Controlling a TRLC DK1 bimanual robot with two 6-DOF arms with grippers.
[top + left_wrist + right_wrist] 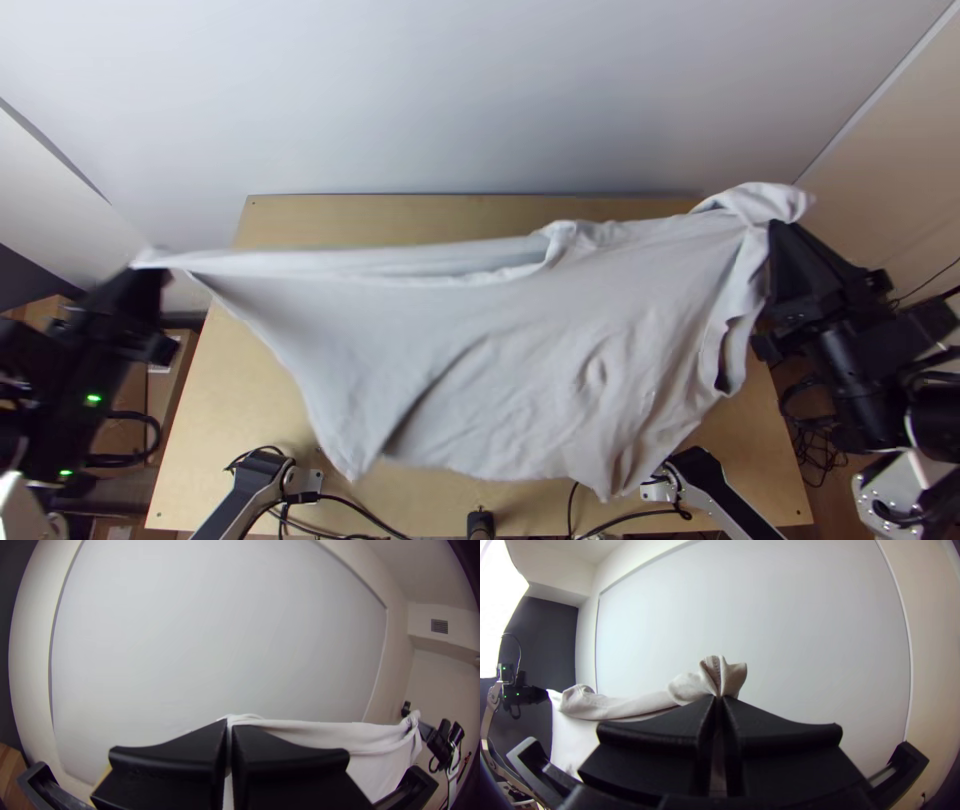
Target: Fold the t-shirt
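Aloft, a single pale t-shirt stretches across the middle of the top view, suspended above one light wooden counter. The left arm's fingers, at the left edge of the top view, are closed on one upper corner; the right arm's fingers, at the right, pinch a bunched corner in the upper right. In all, two pairs of fingers share one garment. The fabric looks light, soft and limp, likely to sag and crease wherever it is unsupported, and hardly fragile. It might slide free if only a thin edge is caught. Matching corners, such as the two shoulder or hem ends, appear the best holds, each taken with enough cloth to keep the top edge taut for laying down.
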